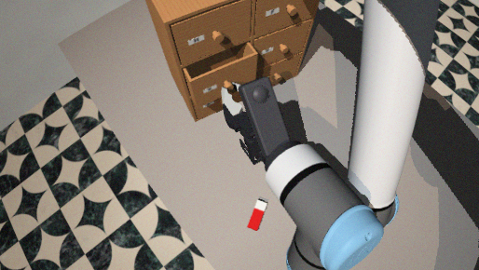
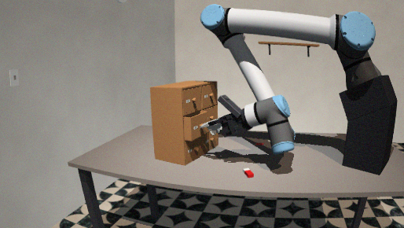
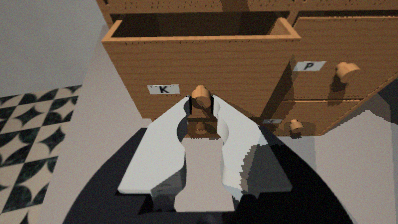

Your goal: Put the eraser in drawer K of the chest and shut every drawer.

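Note:
The eraser (image 1: 255,218) (image 2: 248,173), red with a white end, lies on the table in front of the chest (image 1: 169,51) (image 2: 168,122), on the robot's side. The chest stands upright. Drawer K (image 1: 200,94) (image 2: 191,134) (image 3: 150,65), in the left column's middle row, stands partly out; the inside that shows is shadowed, with nothing visible in it. My gripper (image 1: 231,88) (image 2: 202,126) (image 3: 201,97) is shut on drawer K's knob (image 3: 201,93), one jaw on each side of it.
Drawer P (image 3: 325,82) and the other drawers look shut, with knobs sticking out. The upper left drawer (image 1: 205,47) (image 2: 192,103) is just above drawer K. A small red thing (image 2: 259,144) lies farther back on the table, under the arm. The forearm reaches over the table at the right.

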`<state>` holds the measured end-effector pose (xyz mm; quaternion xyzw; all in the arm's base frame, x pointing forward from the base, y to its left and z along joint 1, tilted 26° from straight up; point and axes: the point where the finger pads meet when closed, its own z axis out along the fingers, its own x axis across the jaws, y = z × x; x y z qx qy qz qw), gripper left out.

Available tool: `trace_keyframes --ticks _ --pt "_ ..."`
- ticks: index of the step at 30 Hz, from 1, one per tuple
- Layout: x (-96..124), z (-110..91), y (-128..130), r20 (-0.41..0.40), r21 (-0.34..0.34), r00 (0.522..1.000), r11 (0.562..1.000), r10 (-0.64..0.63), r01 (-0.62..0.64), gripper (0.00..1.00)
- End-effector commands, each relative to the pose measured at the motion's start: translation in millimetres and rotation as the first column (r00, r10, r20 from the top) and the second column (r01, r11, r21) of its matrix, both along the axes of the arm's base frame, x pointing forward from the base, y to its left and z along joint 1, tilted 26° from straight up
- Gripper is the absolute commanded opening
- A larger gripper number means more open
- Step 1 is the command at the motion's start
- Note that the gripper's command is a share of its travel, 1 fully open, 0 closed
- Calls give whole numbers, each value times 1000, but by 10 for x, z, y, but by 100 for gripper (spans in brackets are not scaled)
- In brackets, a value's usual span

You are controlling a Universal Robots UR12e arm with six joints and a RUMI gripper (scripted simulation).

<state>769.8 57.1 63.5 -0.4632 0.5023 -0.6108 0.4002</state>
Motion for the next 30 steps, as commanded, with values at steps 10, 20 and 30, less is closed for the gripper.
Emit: trace_keyframes --ticks 10,20,30 --pt "-93 -35 20 1 0 1000 1000 0 0 7" --pt "-141 -57 29 1 0 1000 1000 0 0 7" --pt "-184 -76 37 1 0 1000 1000 0 0 7"
